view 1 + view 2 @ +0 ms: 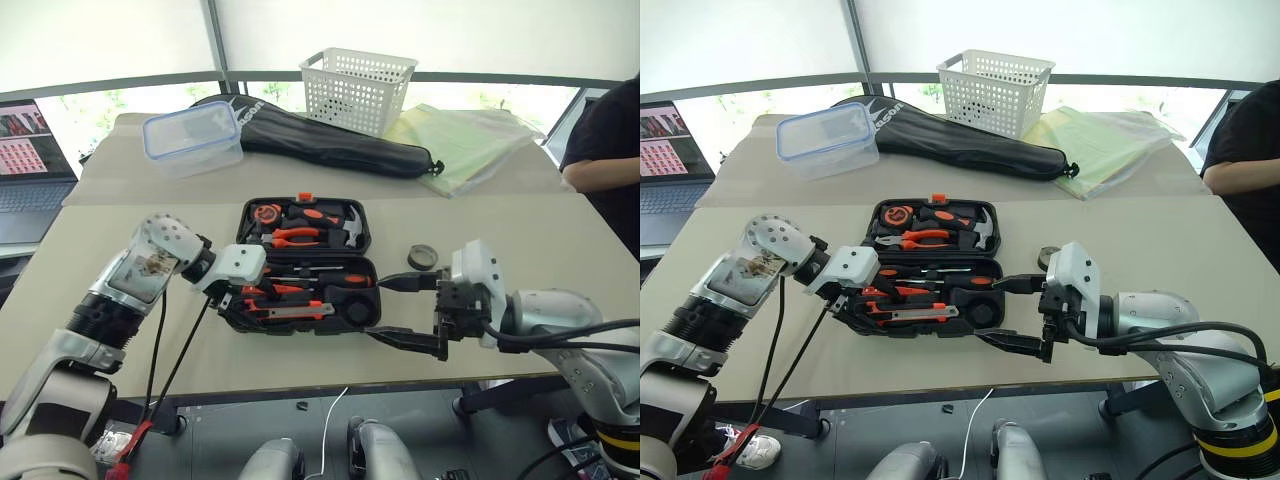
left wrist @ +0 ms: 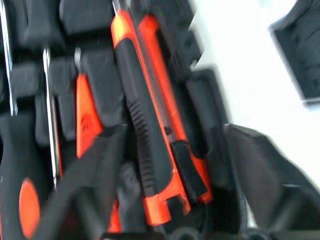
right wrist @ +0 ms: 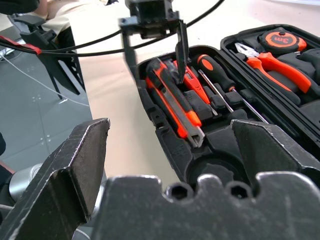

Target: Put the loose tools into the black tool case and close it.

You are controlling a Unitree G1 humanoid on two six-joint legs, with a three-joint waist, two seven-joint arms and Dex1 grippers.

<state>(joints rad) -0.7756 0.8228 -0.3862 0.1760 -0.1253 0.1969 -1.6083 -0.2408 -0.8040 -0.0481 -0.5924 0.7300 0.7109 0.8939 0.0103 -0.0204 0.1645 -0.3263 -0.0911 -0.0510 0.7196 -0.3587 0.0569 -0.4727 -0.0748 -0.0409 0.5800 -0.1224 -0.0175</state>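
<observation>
Office or lab workspace — beige tables [image 1: 560, 215], open laptop [image 1: 35, 155], window wall behind

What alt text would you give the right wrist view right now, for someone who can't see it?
The open black tool case lies on the table with an orange-black utility knife and screwdrivers seated in its slots. The left tool hangs open above the knife. The right tool's own fingers stand wide apart in the foreground, holding nothing.

One black tool case [image 1: 303, 262] lies open at frame centre. In it: one utility knife [image 3: 176, 104], two black-and-orange screwdrivers [image 3: 215, 75], one pliers [image 1: 296, 236]. One tape roll [image 1: 422, 257], one basket [image 1: 357, 88], one clear tub [image 1: 192, 138].
</observation>
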